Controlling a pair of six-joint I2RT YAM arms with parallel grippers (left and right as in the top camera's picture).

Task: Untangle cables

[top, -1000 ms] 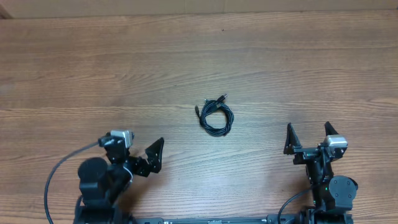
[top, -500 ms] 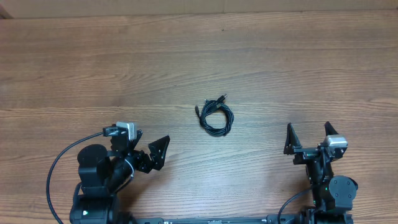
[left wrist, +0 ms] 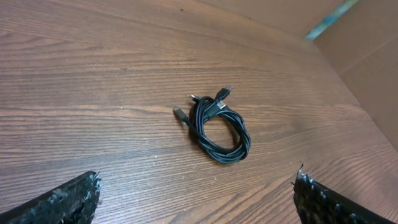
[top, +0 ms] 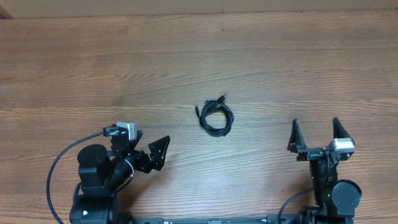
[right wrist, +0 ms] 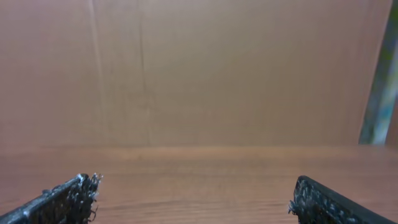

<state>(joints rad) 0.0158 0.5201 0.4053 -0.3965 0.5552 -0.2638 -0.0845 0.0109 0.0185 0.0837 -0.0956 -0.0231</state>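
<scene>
Cables [top: 216,116] lay in one tangled coil mid-table [top: 93,62] overhead, none separated; all untangling was left. My left claw [top: 147,148] and right claw [top: 315,126] hung near the table's front edge, spread wide, empty. My left wrist faced the coil; my right saw mostly the tan wall behind the table.

coiled bundle of thin black cables [top: 216,116]: can't count the cords, they overlap too much
small dark plug ends [left wrist: 221,94]: too tiny to tell the type
black left fingers [left wrist: 68,204]: only the tips show in the wrist view, rest chopped by the bottom edge
black right fingers [right wrist: 62,202]: same deal
black arm bases [top: 93,200]: cut off at the overhead's bottom edge
pale greenish strip [right wrist: 379,87]: blurry, no clue
</scene>
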